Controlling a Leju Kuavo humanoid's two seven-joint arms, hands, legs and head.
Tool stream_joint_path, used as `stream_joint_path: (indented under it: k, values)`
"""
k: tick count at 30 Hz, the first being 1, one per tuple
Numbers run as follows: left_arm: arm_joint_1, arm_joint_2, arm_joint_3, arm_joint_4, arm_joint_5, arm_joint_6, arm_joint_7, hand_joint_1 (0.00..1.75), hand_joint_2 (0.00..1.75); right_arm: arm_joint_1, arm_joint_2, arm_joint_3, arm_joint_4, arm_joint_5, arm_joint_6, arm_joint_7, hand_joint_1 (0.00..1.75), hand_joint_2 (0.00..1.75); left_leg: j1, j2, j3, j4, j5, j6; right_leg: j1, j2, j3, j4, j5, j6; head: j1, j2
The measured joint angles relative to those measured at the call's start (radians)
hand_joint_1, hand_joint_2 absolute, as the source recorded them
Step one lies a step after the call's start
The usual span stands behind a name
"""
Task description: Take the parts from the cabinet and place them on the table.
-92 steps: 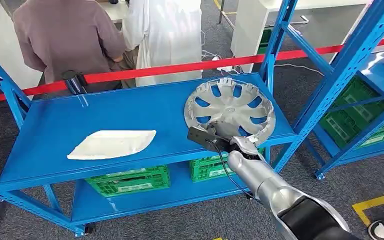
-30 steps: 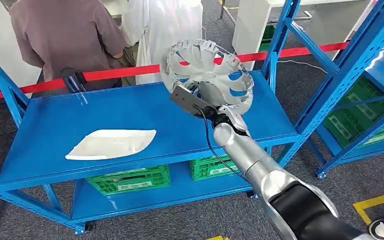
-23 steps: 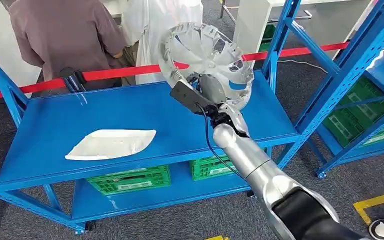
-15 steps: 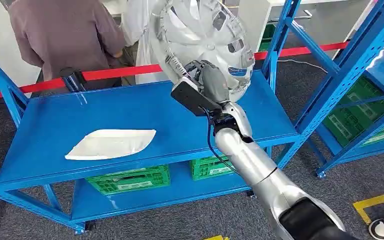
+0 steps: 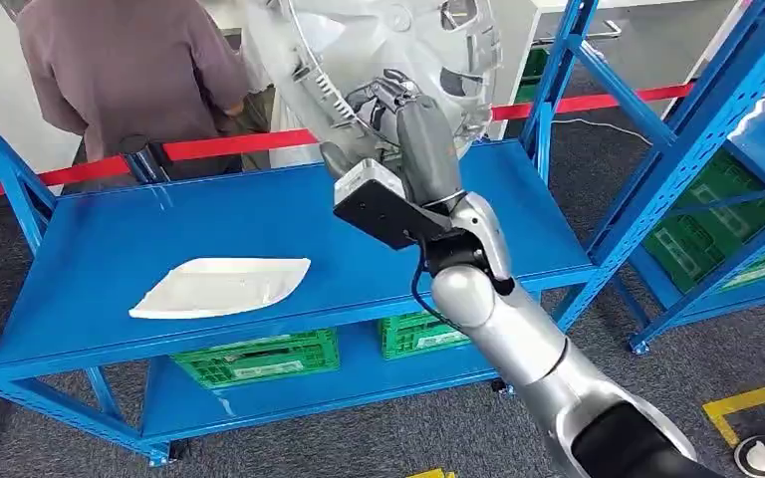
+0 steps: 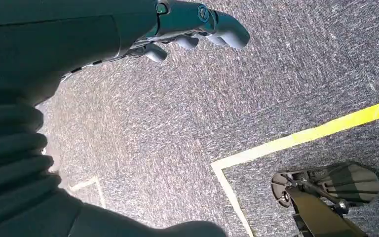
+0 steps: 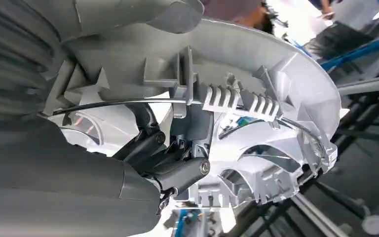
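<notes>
In the head view, at the left of the frame, a white flat part (image 5: 221, 286) lies on the blue shelf (image 5: 110, 259) of the cabinet. It lies flat and well apart from the robot's arm, so it looks like a second part that waits for its turn. Behind the shelf, in the upper left, a person (image 5: 129, 70) stands with the back to the robot, on the far side of a red barrier tape (image 5: 229, 147).

In the left wrist view the left hand (image 6: 197, 24) hangs over the grey carpet, and its fingers are curled a little and hold nothing. I judge that it is not needed for this step.

At the upper centre of the head view the right hand (image 5: 408, 134) holds the silver wheel cover (image 5: 379, 50) high above the shelf, touching nothing below. The cover is tilted almost upright, with its ribbed inner side toward the camera. In the right wrist view the fingers (image 7: 177, 173) pass through an opening of the wheel cover (image 7: 276, 108) and close on its rim. This hooked grip probably keeps the wide, light disc from slipping, and the height keeps it clear of the shelf frame.

At the right of the frame stands another blue rack (image 5: 717, 149) with green crates (image 5: 717, 229).
</notes>
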Motion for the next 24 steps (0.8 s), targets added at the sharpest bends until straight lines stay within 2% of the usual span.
stream_joint_path:
  k: [9, 13, 24]
  values:
    - [0.002, 0.000, 0.032, 0.000, 0.031, -0.020, -0.006, 0.00, 1.75, -0.006, -0.009, 0.055, -0.026, -0.031, -0.008, 0.018, 1.75, 1.75, 0.000, 0.000, 0.000, 0.000, 0.000, 0.000, 0.000, 0.000, 0.000, 0.000, 0.000, 0.000, 0.000, 0.000]
    - [0.003, -0.001, 0.056, 0.000, 0.055, -0.044, -0.037, 0.00, 1.75, -0.006, -0.016, 0.070, -0.026, -0.041, -0.015, 0.022, 1.75, 1.75, 0.000, -0.001, 0.000, 0.000, 0.000, 0.000, 0.000, 0.000, 0.000, 0.000, 0.000, 0.000, 0.000, 0.000]
    - [0.003, -0.001, 0.069, 0.000, 0.040, -0.050, -0.020, 0.00, 1.75, 0.008, -0.035, 0.090, -0.043, -0.043, -0.031, 0.021, 1.75, 1.75, 0.000, 0.000, 0.000, 0.000, 0.000, 0.000, 0.000, 0.000, 0.000, 0.000, 0.000, 0.000, 0.000, 0.000]
